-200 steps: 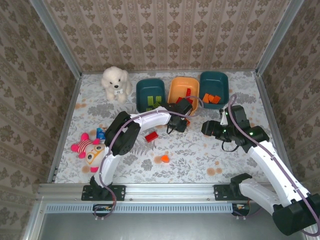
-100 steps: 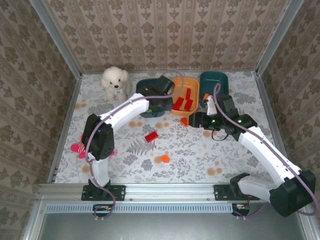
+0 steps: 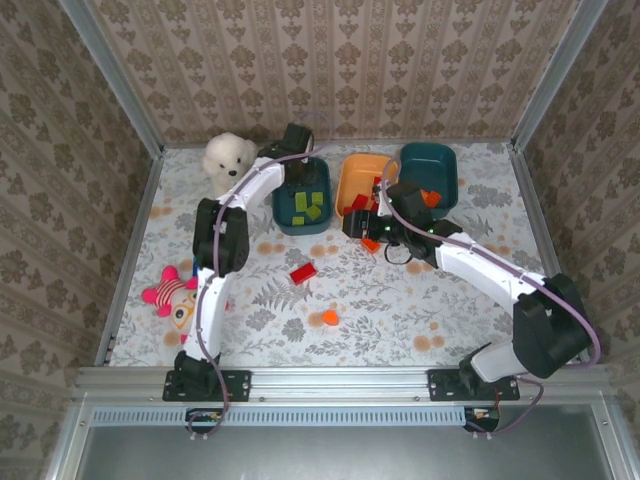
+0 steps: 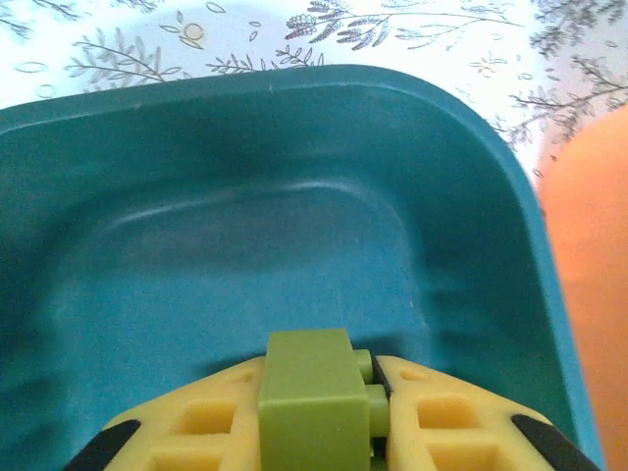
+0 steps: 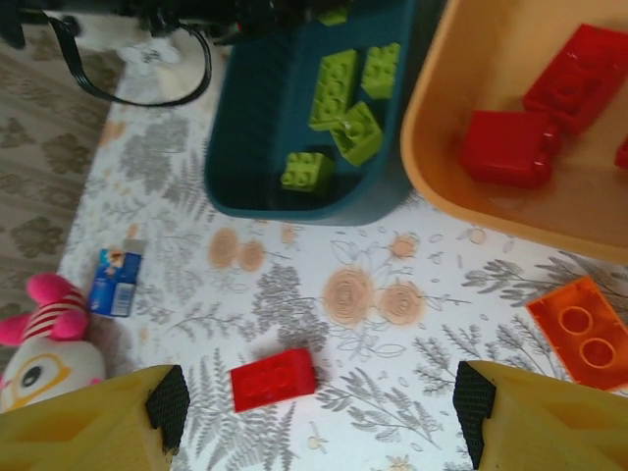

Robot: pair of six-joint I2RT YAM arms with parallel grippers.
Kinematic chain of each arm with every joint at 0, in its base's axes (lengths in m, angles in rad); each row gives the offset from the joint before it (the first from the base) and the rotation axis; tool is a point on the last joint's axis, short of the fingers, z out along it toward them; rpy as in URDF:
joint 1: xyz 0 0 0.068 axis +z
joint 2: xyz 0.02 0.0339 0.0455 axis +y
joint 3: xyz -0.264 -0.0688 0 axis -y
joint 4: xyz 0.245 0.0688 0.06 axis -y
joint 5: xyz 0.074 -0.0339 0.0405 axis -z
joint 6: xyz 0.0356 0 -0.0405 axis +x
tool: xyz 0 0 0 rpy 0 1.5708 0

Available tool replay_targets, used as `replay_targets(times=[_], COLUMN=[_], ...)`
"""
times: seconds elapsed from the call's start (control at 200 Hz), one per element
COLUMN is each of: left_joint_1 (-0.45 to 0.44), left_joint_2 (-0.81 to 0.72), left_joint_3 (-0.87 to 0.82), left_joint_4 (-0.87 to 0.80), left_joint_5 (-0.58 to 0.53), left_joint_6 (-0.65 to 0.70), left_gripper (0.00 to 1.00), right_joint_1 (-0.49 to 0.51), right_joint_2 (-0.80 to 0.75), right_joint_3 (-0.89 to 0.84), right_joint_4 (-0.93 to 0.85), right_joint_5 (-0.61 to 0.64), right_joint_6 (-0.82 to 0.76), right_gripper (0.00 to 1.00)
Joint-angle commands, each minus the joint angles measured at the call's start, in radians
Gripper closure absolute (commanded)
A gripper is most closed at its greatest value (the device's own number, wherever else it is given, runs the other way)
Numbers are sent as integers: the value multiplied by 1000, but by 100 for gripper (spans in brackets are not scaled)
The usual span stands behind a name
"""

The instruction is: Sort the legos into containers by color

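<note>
Your left gripper (image 4: 314, 417) is clamped tight on a lime green brick (image 4: 306, 378), with a yellow finger pressed against each side of it. From the left wrist camera the brick sits right over the inside of the left teal bin (image 4: 245, 147). I can't tell from that view whether the brick is touching the floor of the bin. From above, that arm is stretched out to the far end of the same bin (image 3: 278, 200).

Your right gripper (image 5: 322, 407) is spread wide with nothing between the fingers. It's over the table (image 3: 450, 300), just in front of the orange bin (image 3: 362, 172). An orange brick (image 5: 586, 332) lies on the table close to its right finger, and you can also spot it from above (image 3: 370, 244). A red brick (image 5: 273, 378) lies on the table too, nearer the left finger, and it's not touching either finger.

Where the rest of the legos are:
- There are several green bricks (image 5: 343, 98) inside the left teal bin.
- There are red bricks (image 5: 510, 147) in the orange bin.
- There are orange bricks (image 3: 428, 198) in the right teal bin (image 3: 430, 165).
- A small orange piece (image 3: 328, 318) sits alone on the table, well apart from the bins.

The white plush dog (image 3: 228, 160) sits just left of the left teal bin. The doll (image 3: 170, 295) lies down by the left edge of the table.
</note>
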Motion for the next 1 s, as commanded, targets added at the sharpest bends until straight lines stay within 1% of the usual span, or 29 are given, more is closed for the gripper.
replay_targets(times=[0.0, 0.085, 0.18, 0.235, 0.29, 0.36, 0.455, 0.53, 0.63, 0.715, 0.89, 0.995], left_joint_1=[28, 31, 31, 31, 31, 31, 31, 30, 26, 22, 8, 2], left_joint_2=[48, 84, 92, 86, 66, 29, -28, -95, -203, -304, -513, -615], left_joint_3=[88, 121, 118, 107, 83, 51, 13, -36, -149, -267, -500, -595], left_joint_4=[33, 25, 12, 0, 2, 8, 12, 23, 71, 115, 189, 196], left_joint_5=[96, 121, 140, 147, 147, 146, 151, 152, 153, 161, 176, 178], left_joint_6=[-15, -31, -53, -63, -69, -72, -72, -80, -93, -120, -178, -203], left_gripper=[71, 67, 61, 56, 47, 42, 41, 41, 40, 39, 37, 37], right_joint_1=[-2, -2, -5, -5, -6, -5, -5, -6, -6, -8, -19, -25], right_joint_2=[17, 32, 70, 97, 124, 160, 207, 244, 299, 328, 378, 407], right_joint_3=[43, 61, 88, 100, 101, 108, 132, 169, 228, 245, 259, 268], right_joint_4=[-51, -155, -275, -319, -331, -325, -321, -348, -413, -423, -406, -409], right_joint_5=[79, 115, 153, 176, 182, 183, 198, 216, 240, 258, 242, 256], right_joint_6=[-2, -38, -70, -75, -71, -67, -117, -213, -325, -393, -450, -455], right_gripper=[25, 26, 26, 26, 25, 24, 24, 24, 23, 23, 22, 22])
